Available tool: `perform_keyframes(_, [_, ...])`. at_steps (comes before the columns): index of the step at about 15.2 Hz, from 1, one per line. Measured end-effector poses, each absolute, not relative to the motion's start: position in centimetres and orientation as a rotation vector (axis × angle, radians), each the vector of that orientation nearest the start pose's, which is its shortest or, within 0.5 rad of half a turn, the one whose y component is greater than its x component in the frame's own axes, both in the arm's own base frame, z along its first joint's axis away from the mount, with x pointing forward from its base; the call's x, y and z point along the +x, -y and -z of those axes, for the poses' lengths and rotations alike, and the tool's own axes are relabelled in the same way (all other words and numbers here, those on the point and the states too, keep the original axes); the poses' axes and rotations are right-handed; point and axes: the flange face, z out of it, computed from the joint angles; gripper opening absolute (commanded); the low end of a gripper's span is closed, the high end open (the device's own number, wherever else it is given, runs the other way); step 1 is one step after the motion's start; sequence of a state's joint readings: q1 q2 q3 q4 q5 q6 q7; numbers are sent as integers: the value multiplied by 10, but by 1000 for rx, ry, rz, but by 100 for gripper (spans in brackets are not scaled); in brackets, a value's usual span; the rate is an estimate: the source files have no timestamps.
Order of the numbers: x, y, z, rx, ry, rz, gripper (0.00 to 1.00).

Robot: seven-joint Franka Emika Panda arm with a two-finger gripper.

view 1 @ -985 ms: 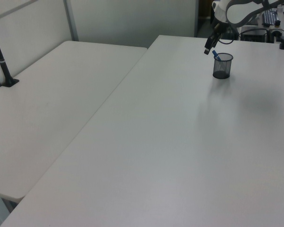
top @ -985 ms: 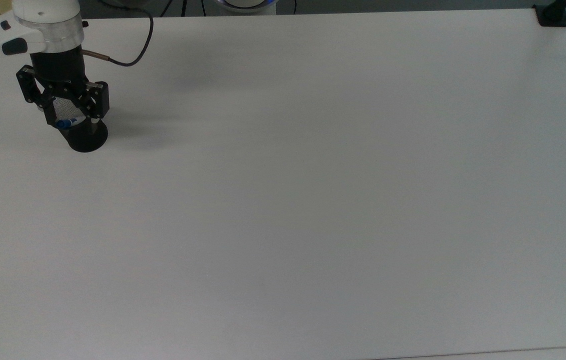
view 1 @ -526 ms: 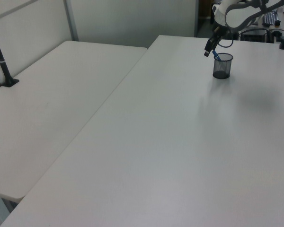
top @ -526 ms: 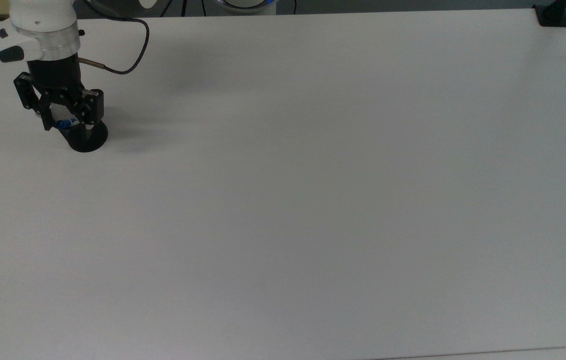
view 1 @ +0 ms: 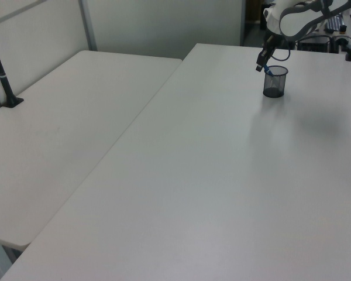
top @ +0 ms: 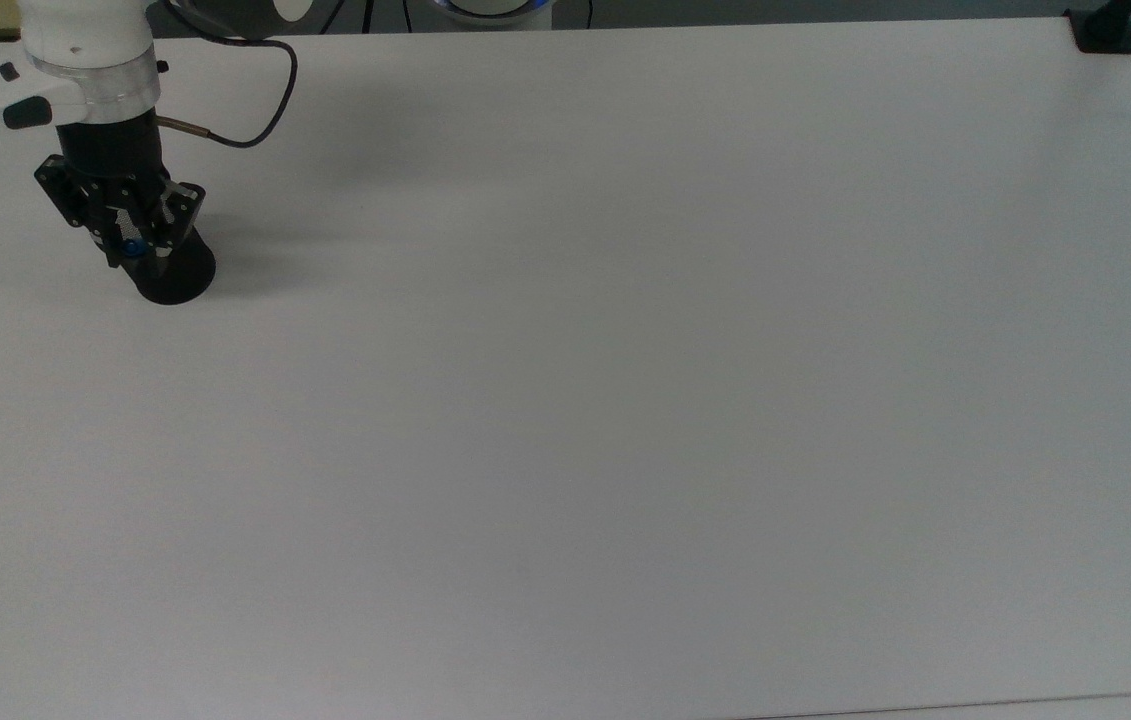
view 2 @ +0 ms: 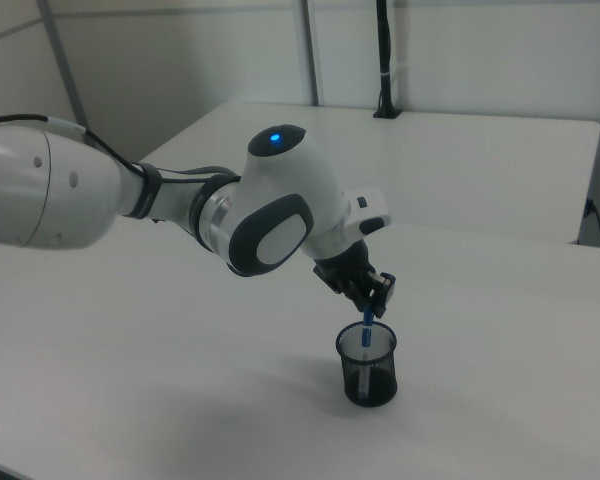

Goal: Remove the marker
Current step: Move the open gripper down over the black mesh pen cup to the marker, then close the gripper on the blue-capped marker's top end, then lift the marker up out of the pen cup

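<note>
1. White and almost bare, the surface point(top: 625, 400) runs the full width of the top view, with the black mesh cup point(top: 170, 275) near the top view's left edge. The gripper point(top: 132, 243) comes in at a slant at the cup's rim, its fingers drawing in on the blue cap of the marker point(top: 131, 246). I judge this to be the grasping step: the fingers are still closing around the cap and the barrel stands in the cup. The arm's white wrist comes down from the surface's far edge, with a dark cable looping off towards the top view's right.

2. Pale partition walls back the left view, where the cup point(view 1: 275, 82) sits far off on the surface point(view 1: 222, 175). The gripper point(view 1: 263, 66) leans in from the left view's upper right, meeting the marker point(view 1: 268, 71) just above the rim.

3. Grey panels and a second desk stand behind the arm in the right view. The gripper point(view 2: 372, 304) slopes down towards the right view's right, closing around the marker point(view 2: 367, 330), whose lower end is inside the cup point(view 2: 367, 365). The next move likely calls for a straight upward pull along the marker's lean, so that the cup is neither dragged nor tipped.
</note>
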State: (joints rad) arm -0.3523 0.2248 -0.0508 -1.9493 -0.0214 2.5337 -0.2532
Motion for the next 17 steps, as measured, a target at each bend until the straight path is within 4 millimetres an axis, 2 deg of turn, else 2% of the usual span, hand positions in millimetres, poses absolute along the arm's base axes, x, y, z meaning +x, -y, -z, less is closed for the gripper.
perform_keyframes(3, [583,249,-404,-3233,-203,542,23])
perform_keyframes(8, [579,257,-406,-3240,-211,546,23])
perform_keyframes(12, [578,259,-416,-3241,-216,573,10])
perform_keyframes(14, [576,260,-425,-3242,-219,595,0])
perform_keyframes(17, [574,261,-430,-3246,-201,607,0])
